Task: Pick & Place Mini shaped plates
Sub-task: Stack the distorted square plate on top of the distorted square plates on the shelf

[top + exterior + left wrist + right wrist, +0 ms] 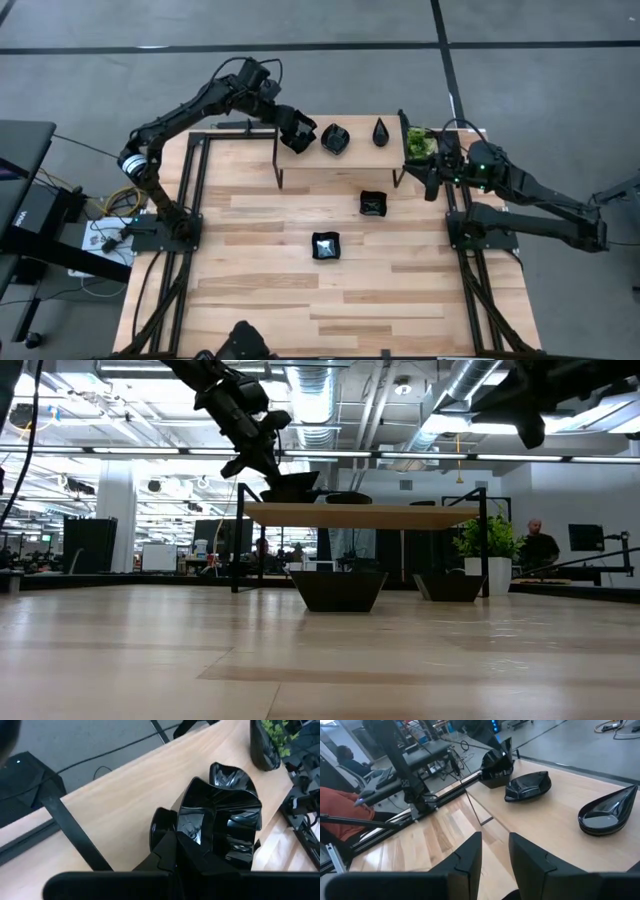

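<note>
Here, five small black plates are in view across a wooden tabletop [260, 300] and the raised shelf [355, 160] at its far edge. Three sit on the shelf: a square plate [298, 135] at the left end, a leaf-shaped plate [335, 139] beside it, and a teardrop plate [381, 132] farther right, its narrow tip pointing toward the far edge and its long axis running front to back. In the high view the leaf-shaped plate lies slightly aslant, its points toward the near-left and far-right. Two more square plates rest on the tabletop below, one [374, 203] just in front of the shelf and one [326, 245] nearer the middle, well apart from each other.

The left gripper [296, 130] hangs over the shelf's left end, its fingers [175, 855] clenched on the rim of the square plate there; whether that plate rests on the shelf cannot be told. The right gripper [432, 178] waits off the shelf's right end, beside a small green plant [418, 143] in a pot, its fingers [465, 855] parted with nothing between them.
</note>
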Robot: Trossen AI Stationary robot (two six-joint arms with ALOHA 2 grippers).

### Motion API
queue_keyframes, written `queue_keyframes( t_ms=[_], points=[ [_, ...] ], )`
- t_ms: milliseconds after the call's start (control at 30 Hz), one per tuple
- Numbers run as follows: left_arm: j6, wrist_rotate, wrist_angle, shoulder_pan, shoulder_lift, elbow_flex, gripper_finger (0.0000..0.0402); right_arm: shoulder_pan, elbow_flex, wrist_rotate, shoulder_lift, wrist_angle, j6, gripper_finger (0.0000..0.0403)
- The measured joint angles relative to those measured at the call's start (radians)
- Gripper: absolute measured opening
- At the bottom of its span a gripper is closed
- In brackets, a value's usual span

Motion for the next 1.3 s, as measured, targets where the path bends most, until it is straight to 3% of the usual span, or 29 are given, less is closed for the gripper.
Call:
queue_keyframes(
  t_ms=[933, 1300],
  points=[
    [0.034, -0.041, -0.031, -0.029, 0.017, 0.0, 0.003, 0.0, 0.0, 0.0, 0.0, 0.0, 0.0, 0.0093],
    [0.031, -0.037, 0.031, -0.027, -0.01, 0.0, 0.0089, 0.0, 0.0, -0.003, 0.0, -0.001, 0.016, 0.0093]
  ],
)
